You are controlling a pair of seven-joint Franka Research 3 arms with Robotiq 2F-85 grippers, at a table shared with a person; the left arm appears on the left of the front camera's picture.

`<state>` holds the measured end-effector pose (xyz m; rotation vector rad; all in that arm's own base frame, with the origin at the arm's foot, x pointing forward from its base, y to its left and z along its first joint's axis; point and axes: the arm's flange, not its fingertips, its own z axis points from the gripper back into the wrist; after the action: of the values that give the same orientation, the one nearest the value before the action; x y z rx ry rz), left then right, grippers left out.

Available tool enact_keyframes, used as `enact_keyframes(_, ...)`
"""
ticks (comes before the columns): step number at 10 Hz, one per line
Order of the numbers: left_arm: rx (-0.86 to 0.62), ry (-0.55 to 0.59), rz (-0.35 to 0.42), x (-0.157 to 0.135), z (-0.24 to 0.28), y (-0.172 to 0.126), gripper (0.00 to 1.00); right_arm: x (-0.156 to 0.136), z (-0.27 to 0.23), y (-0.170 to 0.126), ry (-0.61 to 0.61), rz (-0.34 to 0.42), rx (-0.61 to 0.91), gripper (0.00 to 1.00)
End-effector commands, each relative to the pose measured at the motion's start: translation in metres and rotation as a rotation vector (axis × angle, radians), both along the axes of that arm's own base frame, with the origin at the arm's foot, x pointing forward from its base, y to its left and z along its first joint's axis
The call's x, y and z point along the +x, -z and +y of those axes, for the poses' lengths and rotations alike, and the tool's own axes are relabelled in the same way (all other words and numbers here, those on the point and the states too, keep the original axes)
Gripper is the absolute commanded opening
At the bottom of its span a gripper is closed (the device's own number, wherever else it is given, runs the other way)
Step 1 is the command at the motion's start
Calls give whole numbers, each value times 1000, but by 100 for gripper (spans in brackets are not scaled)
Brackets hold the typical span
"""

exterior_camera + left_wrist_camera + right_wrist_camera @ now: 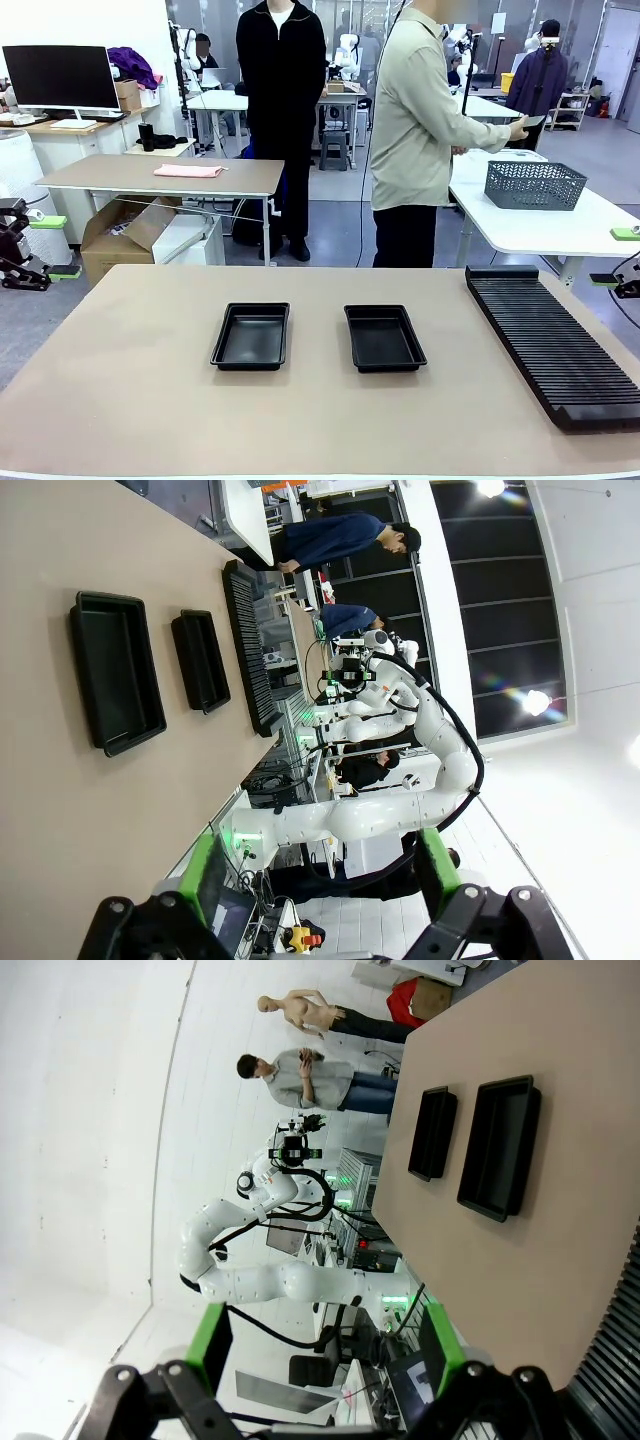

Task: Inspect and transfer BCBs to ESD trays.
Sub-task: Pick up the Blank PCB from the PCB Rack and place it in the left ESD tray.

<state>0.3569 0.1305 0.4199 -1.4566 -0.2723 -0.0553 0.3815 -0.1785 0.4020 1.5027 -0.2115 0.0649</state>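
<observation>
A robotics lab in an open hall. Work tables (120, 176) stand in rows on a grey floor (340, 235); one carries a monitor (60, 78), another a mesh basket (535, 185). The near table (130, 400) holds black trays (250, 337) and a slotted rack (555, 345), with a white robot arm (380, 815) beside it. People (283, 90) stand between the tables; an open cardboard box (120, 240) sits on the floor.

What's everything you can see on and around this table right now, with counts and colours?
trays: two, black, side by side mid-table, both empty
rack: one, black, ribbed, table's right side
table: one, tan, under trays and rack
basket: one, grey mesh, on the white table behind
person: one, beige shirt, far side, turned toward the basket
left gripper: one, black with green pads, open, by the table's left side
right gripper: one, black with green pads, open, by the table's right side
</observation>
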Motion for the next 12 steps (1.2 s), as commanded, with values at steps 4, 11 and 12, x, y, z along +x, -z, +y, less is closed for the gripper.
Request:
enact_keyframes(4,-6,-4,-4,1,-1,-1,100,-2,2,-3,0,-6,0,100)
enact_keyframes(11,-6,-4,-4,1,-1,-1,100,-2,2,-3,0,-6,0,100)
enact_keyframes(12,-6,-4,-4,1,-1,-1,100,-2,2,-3,0,-6,0,100)
